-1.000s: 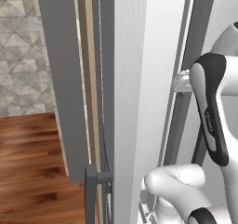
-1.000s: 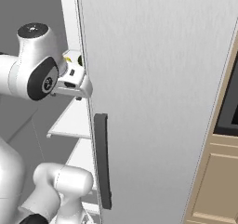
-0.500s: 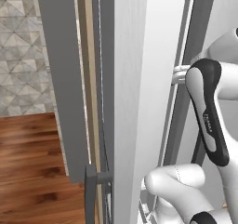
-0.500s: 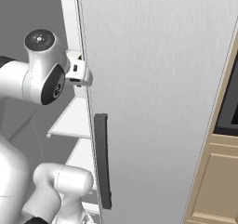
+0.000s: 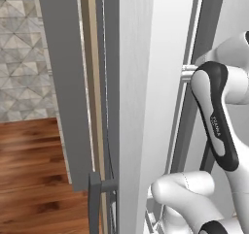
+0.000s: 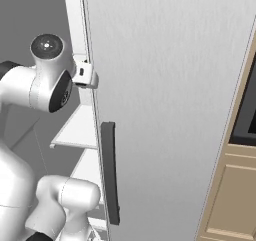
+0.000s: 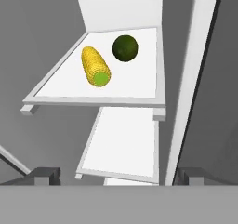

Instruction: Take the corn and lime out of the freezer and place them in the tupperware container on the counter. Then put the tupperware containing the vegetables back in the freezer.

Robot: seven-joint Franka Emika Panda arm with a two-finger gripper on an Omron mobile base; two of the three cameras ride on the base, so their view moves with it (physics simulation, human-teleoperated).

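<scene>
The yellow corn [image 7: 95, 66] lies on a white shelf [image 7: 139, 81] inside the open freezer [image 6: 165, 85], its green end toward the hand. The dark green lime [image 7: 125, 48] sits just beyond it, to its right and close by, on the same shelf. My gripper [image 7: 120, 175] hovers above and short of that shelf, open, with its fingertips [image 7: 44, 174] far apart and nothing between them. In the right base view the hand reaches past the door's inner edge. The counter [image 5: 29, 179] is out of view. The tupperware container is out of view.
The freezer door [image 5: 131, 82] stands edge-on right beside the arm, with its dark bar handle [image 6: 110, 172] facing outward. A second white shelf [image 7: 123, 144] lies below the first. Beige cabinets [image 6: 225, 195] and a dark oven front [image 6: 247, 115] stand to the right.
The arm has swung a little further into the freezer opening, with the hand rising slightly beside the door edge. The jaws have stayed open.
</scene>
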